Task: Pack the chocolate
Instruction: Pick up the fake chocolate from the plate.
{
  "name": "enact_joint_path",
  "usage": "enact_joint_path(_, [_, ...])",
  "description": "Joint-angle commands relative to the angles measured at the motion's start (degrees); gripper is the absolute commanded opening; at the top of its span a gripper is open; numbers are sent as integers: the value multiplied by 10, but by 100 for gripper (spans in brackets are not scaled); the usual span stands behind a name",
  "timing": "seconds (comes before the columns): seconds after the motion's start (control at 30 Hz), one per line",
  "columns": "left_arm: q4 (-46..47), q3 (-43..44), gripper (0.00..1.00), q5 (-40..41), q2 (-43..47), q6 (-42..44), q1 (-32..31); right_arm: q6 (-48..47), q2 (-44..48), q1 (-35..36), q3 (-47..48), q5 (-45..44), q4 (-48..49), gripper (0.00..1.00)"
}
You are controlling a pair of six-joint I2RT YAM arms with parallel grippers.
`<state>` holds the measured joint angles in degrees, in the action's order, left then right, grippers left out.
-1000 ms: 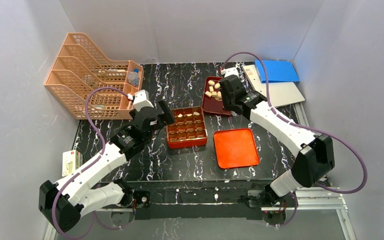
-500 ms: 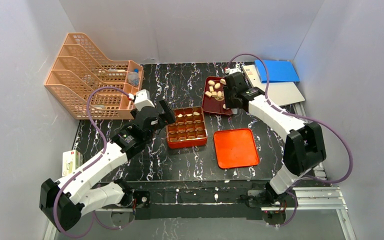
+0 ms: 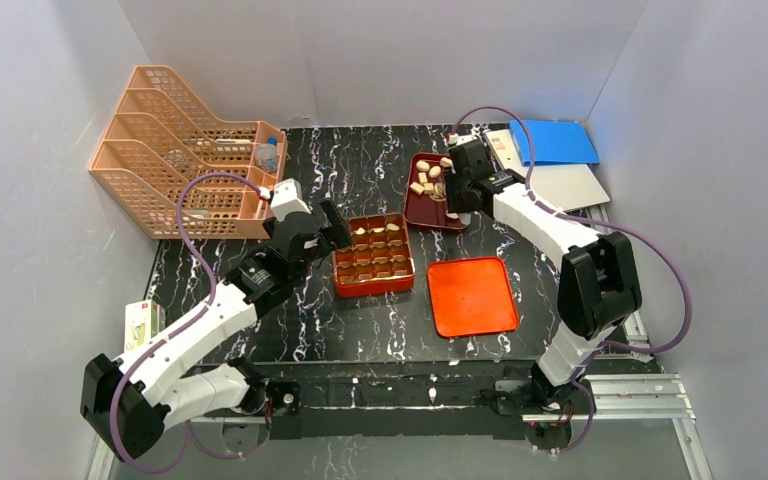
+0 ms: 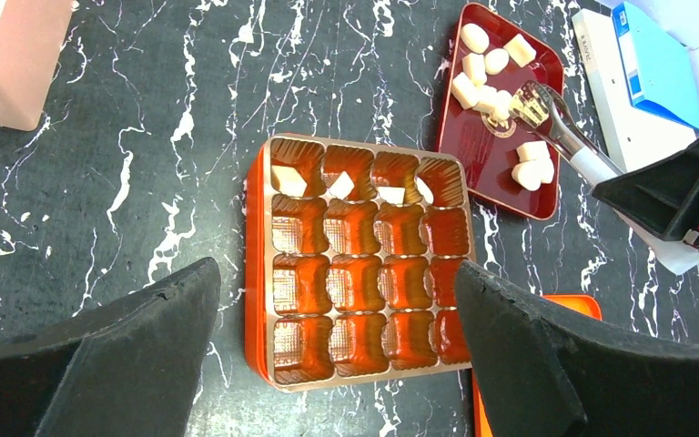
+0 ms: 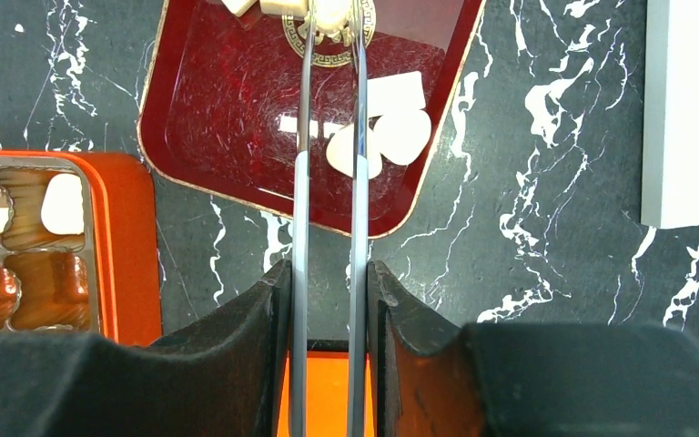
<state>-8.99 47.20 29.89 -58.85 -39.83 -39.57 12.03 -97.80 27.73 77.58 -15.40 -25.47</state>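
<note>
Top view, left gripper [image 3: 332,225]: jaws spread wide, nothing held, just beside the orange-red compartmented box [image 3: 373,287].
Top view, right gripper [image 3: 452,195]: over the dark red tray [image 3: 412,212].
Left wrist, chocolate [image 4: 478,77]: most pieces in the tray, four in the box's far row.
Right wrist, tongs [image 5: 301,182]: clamped in the right fingers, blades nearly parallel, pale piece between the tips. Gripped or not, can't tell.

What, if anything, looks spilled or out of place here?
Nothing stands out. Every chocolate lies in the dark red tray or the orange box, none on the table; the right gripper holds the tongs straight.
</note>
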Motion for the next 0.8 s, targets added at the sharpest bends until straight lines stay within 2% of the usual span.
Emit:
enact_joint_path(0.0, [7, -9, 98, 5, -3, 4, 5, 0, -3, -7, 33, 10, 32, 40])
enact_joint_path(0.17, [9, -10, 98, 4, -6, 3, 5, 0, -8, -10, 35, 19, 35, 42])
enact_joint_path(0.77, [11, -14, 98, 2, -6, 4, 10, -2, -24, -16, 41, 23, 39, 43])
